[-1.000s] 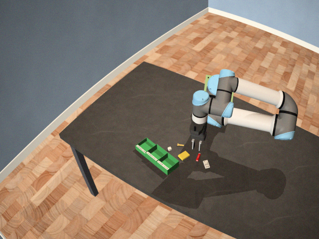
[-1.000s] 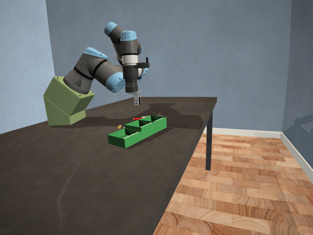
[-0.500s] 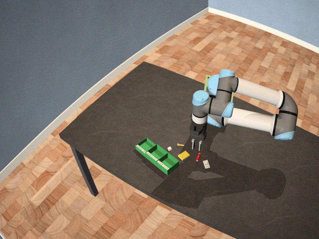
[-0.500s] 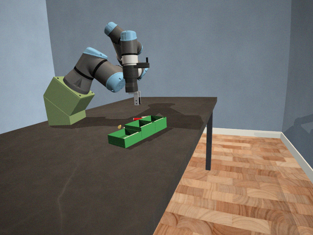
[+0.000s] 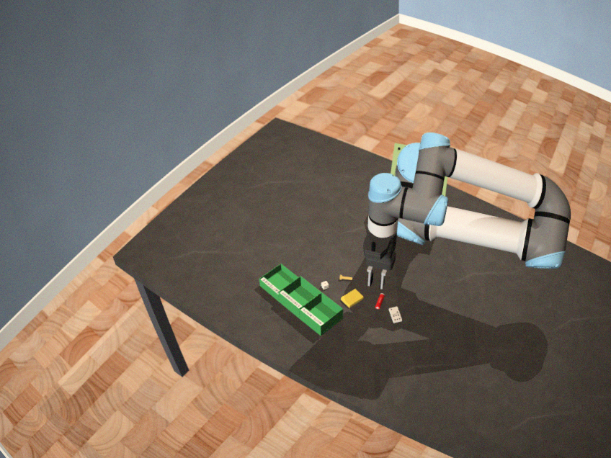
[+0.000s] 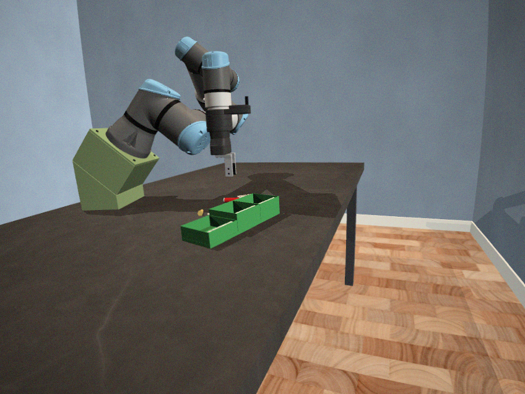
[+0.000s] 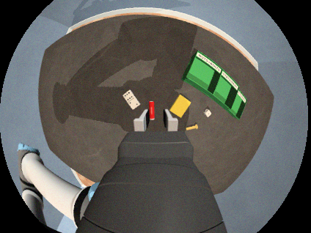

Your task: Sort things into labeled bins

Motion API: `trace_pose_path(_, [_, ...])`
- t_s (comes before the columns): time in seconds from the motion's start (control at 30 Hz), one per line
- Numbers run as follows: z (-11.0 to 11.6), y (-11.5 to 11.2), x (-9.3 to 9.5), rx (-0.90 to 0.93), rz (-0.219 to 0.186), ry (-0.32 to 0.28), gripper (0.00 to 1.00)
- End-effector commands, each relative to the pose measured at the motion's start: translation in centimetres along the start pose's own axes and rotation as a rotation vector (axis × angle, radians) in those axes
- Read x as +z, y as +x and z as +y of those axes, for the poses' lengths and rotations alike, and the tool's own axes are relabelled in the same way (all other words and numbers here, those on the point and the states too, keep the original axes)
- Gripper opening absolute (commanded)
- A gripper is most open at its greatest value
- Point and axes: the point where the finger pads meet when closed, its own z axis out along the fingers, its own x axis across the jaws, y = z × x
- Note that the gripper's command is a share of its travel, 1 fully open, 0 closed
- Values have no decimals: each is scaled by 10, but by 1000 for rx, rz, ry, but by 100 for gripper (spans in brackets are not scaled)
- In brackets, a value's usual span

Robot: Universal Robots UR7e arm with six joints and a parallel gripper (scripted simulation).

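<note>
Dark bench, faint pale streaks on top, dark square leg. Parquet floor, mixed light and reddish-brown wood blocks. Walls plain blue-gray, some paler. Off-white baseboard along wall bottoms. Shadows on bench top and wall.

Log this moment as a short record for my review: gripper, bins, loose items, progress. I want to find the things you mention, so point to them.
gripper: open, fingers [image 5: 382, 279] apart with nothing between them, raised above the table
bins: three green bins [image 5: 320, 326] [image 6: 225, 234] [image 7: 186, 75] in a row, nothing inside any that shows
labels: one on each bin; small print, not all legible
loose items: white die [image 5: 324, 284] [image 7: 207, 113]; yellow bolt [image 5: 346, 278] [image 7: 192, 127]; yellow block [image 5: 351, 298] [image 7: 180, 105]; red cylinder [image 5: 379, 301] [image 7: 152, 110]; white domino [image 5: 395, 314] [image 7: 131, 100]
location of items: all on the table, outside the bins
progress: no item sorted
</note>
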Motion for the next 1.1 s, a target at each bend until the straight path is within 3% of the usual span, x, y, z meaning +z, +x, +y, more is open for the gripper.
trace_pose_path(0.0, [24,-38,11,-1,5,15,60])
trace_pose_path(0.2, [24,-38,11,-1,5,15,60])
trace_pose_path(0.33, [24,-38,10,156,3,12,60])
trace_pose_path(0.77, [24,-38,11,157,0,4,60])
trace_pose_path(0.8, [16,-39,13,156,-16,-2,60])
trace_pose_path(1.07, [24,-38,13,157,-4,-1,60])
